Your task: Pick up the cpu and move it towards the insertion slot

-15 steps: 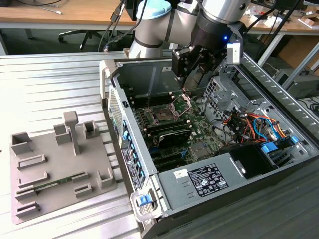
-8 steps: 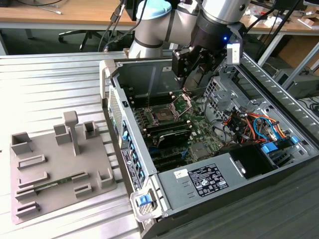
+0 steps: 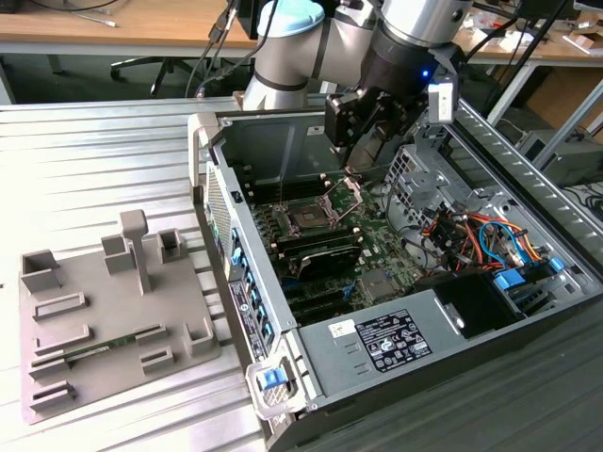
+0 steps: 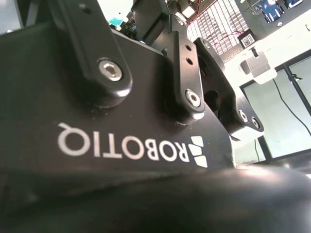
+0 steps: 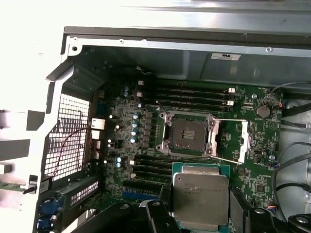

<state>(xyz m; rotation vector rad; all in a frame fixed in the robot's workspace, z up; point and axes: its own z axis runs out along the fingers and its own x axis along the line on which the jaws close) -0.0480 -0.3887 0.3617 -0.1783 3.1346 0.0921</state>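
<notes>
The cpu point(image 5: 200, 196), a flat square chip with a pale metal top on a green edge, sits between my gripper's point(image 5: 200, 214) black fingers point(image 5: 158, 216), which are shut on its sides. It hovers over the motherboard, a short way from the insertion slot point(image 5: 187, 133). The slot is a dark square socket in a silver frame, bare inside, with its retention bracket point(image 5: 243, 141) swung open beside it. In the exterior view my gripper point(image 3: 363, 146) hangs inside the open computer case, just above and behind the insertion slot point(image 3: 306, 217).
The case walls point(image 3: 212, 188) surround the board. Long black memory slots point(image 5: 194, 94) lie beside the socket. Coloured cables point(image 3: 471, 231) and a power supply point(image 3: 396, 339) fill the exterior view's right. A grey fixture plate point(image 3: 104, 311) with a green memory stick point(image 3: 99, 347) lies left.
</notes>
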